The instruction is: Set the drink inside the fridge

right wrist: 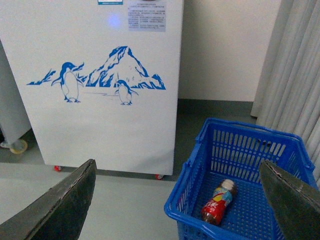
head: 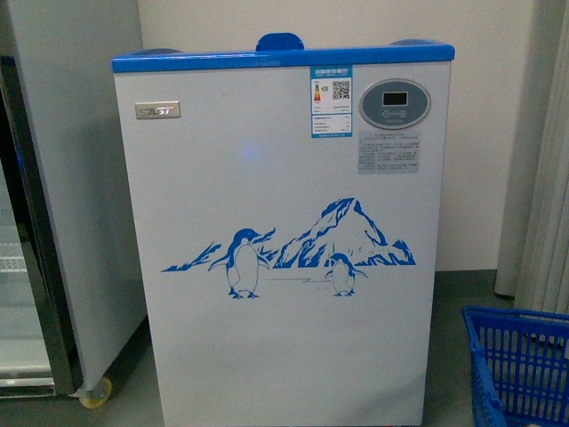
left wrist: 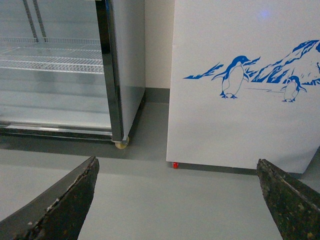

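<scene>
Two hands show, each only in its own wrist view, and both are spread wide with nothing between the dark fingers: the left hand (left wrist: pixel 176 165) hangs over bare grey floor (left wrist: pixel 150 200), the right hand (right wrist: pixel 177 165) over the floor just beside a blue basket (right wrist: pixel 250 145). The drink (right wrist: pixel 218 202) lies on its side on the bottom of that basket, alone in it, its red, blue and yellow label facing up. Neither hand touches it. The basket stands on the floor near the right front corner of the fridge (head: pixel 284 267), close to a pale curtain (right wrist: pixel 295 75). The fridge fills the front view: white front, blue top rim, a drawing of penguins (head: pixel 244 262) before a mountain, and an oval control panel (head: pixel 395 104) high on its right. Whether its lid is open cannot be told from here. To its left stands a grey cabinet (head: pixel 80 178) with a dark-framed glass door, wire shelves inside.
</scene>
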{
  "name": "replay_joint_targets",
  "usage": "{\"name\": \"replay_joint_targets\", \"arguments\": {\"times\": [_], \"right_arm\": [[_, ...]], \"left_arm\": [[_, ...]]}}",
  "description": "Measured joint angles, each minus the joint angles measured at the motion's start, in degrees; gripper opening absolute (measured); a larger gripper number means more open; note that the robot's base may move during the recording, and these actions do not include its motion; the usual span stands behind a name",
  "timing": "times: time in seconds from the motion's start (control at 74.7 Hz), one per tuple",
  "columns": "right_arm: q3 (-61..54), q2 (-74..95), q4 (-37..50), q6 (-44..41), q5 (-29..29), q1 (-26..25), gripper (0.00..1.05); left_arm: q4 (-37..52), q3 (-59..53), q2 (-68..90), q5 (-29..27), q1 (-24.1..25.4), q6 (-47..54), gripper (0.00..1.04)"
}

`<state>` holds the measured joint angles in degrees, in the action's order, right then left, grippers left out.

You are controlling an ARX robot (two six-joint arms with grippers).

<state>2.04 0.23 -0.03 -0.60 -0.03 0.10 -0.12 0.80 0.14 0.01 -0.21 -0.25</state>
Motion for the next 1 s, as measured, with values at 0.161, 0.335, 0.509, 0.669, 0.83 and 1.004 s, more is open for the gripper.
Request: {"name": "replay_joint_targets", "arguments": {"times": [0.161, 0.335, 0.509, 0.669, 0.83, 1.004], "right_arm": [[0.00, 0.00, 0.00, 0.00, 0.00, 0.00, 0.98], [0.00, 0.00, 0.00, 0.00, 0.00, 0.00, 0.98], [0.00, 0.00, 0.00, 0.00, 0.00, 0.00, 0.98], [0.00, 0.00, 0.00, 0.00, 0.00, 0.00, 0.98], [0.00, 0.00, 0.00, 0.00, 0.00, 0.00, 0.98], [0.00, -0.02, 0.00, 0.00, 0.00, 0.00, 0.98]], "left_arm": [[0.00, 0.00, 0.00, 0.00, 0.00, 0.00, 0.97], [0.00, 0.00, 0.00, 0.00, 0.00, 0.00, 0.97], [0.00, 0.00, 0.00, 0.00, 0.00, 0.00, 0.97], [0.00, 0.00, 0.00, 0.00, 0.00, 0.00, 0.97], [0.00, 0.00, 0.00, 0.00, 0.00, 0.00, 0.97], [0.00, 0.00, 0.00, 0.00, 0.00, 0.00, 0.97]]}}
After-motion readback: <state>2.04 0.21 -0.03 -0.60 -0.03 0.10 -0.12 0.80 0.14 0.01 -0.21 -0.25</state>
